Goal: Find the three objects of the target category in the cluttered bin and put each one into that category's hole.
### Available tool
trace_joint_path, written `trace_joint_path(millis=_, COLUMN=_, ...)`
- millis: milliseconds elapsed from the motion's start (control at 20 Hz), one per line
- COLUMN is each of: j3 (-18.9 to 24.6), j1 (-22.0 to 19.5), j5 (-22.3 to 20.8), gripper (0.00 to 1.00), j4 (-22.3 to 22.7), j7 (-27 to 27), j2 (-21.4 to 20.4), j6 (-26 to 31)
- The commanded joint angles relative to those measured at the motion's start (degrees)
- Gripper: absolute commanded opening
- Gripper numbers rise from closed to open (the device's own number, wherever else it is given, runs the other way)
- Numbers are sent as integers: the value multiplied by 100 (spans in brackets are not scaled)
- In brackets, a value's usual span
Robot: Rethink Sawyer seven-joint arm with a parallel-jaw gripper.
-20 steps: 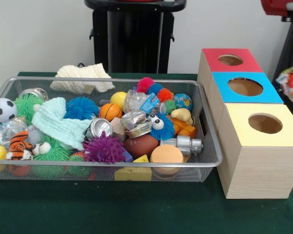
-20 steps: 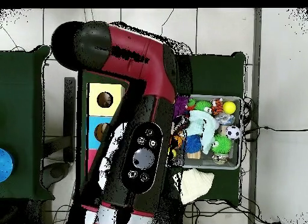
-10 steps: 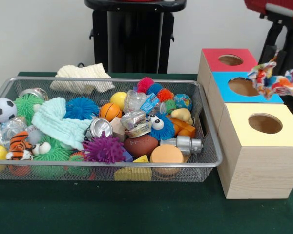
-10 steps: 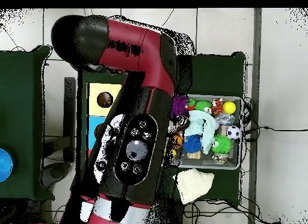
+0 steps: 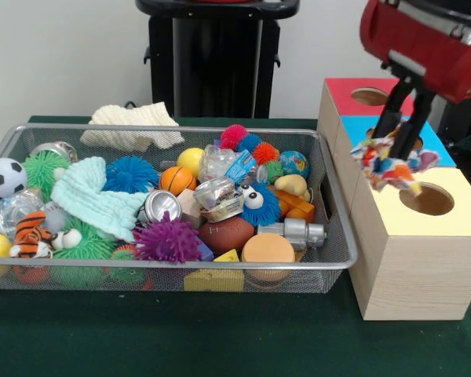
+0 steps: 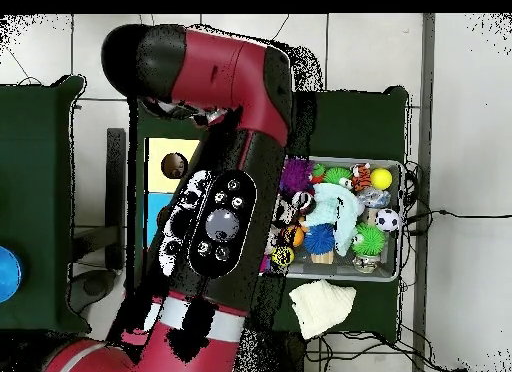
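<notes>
My gripper [image 5: 393,151] hangs from the red arm [image 5: 424,43] at the right in the front view, shut on a crumpled multicoloured cloth [image 5: 392,166]. The cloth dangles just above the row of boxes, over the seam between the blue box [image 5: 353,127] and the yellow box [image 5: 455,220], left of the yellow box's hole [image 5: 426,199]. A red box [image 5: 353,88] stands behind them. The wire bin [image 5: 173,265] is full of toys, among them a mint cloth [image 5: 94,200]. In the overhead view the arm [image 6: 225,208] hides the gripper and the cloth.
A cream knitted cloth [image 5: 133,124] lies on the table behind the bin, also seen as the cream cloth [image 6: 322,306] from above. The bin holds spiky balls, cans, a soccer ball [image 5: 3,177] and a toy football [image 5: 226,233]. The yellow box [image 6: 158,153] shows beside the arm.
The arm has swung in from the right edge of the front view, carrying the multicoloured cloth leftward and lower, from beside the boxes to over the blue and yellow ones.
</notes>
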Motion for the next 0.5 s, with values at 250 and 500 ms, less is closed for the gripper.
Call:
trace_joint_path(millis=250, j3=-202, j1=-294, j5=265, gripper=0, j4=-813, j7=2589, j2=671, j6=1600)
trace_joint_path(millis=500, j3=-274, j1=-278, j5=493, gripper=0, j4=-1350, j7=3054, j2=898, j6=1885)
